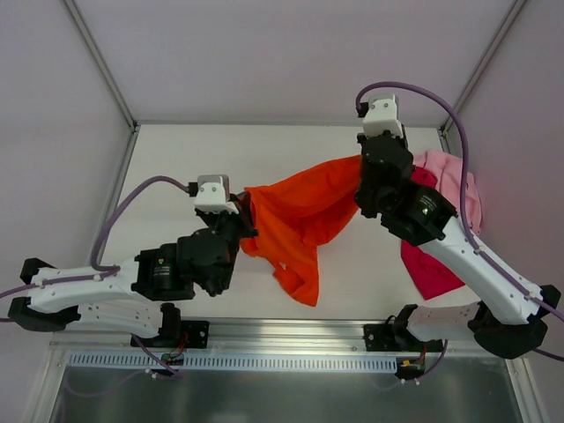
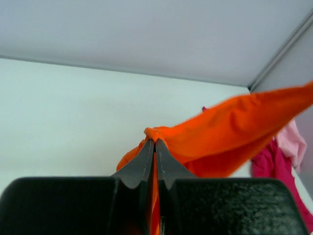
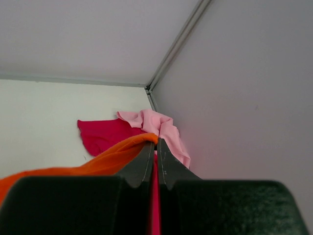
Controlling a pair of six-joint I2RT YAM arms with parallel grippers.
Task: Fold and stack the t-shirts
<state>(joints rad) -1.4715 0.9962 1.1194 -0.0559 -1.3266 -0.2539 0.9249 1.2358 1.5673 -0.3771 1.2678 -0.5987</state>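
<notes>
The orange t-shirt [image 1: 300, 216] hangs stretched in the air between both grippers, its lower part drooping toward the table's front. My left gripper [image 1: 242, 211] is shut on its left edge; the left wrist view shows orange cloth [image 2: 230, 132] pinched between the fingertips. My right gripper [image 1: 363, 181] is shut on its right edge, and orange cloth [image 3: 107, 159] shows at the fingertips. The pink t-shirt [image 1: 449, 181] lies crumpled at the back right. The magenta-red t-shirt [image 1: 427, 269] lies beside it, partly under the right arm. Both also show in the right wrist view, the pink t-shirt [image 3: 161, 127] and the magenta-red t-shirt [image 3: 105, 134].
White table [image 1: 176, 167] enclosed by pale walls at left, back and right. The right wall [image 3: 244, 88] stands close to the right gripper. A metal rail [image 1: 282, 330] runs along the near edge between the arm bases.
</notes>
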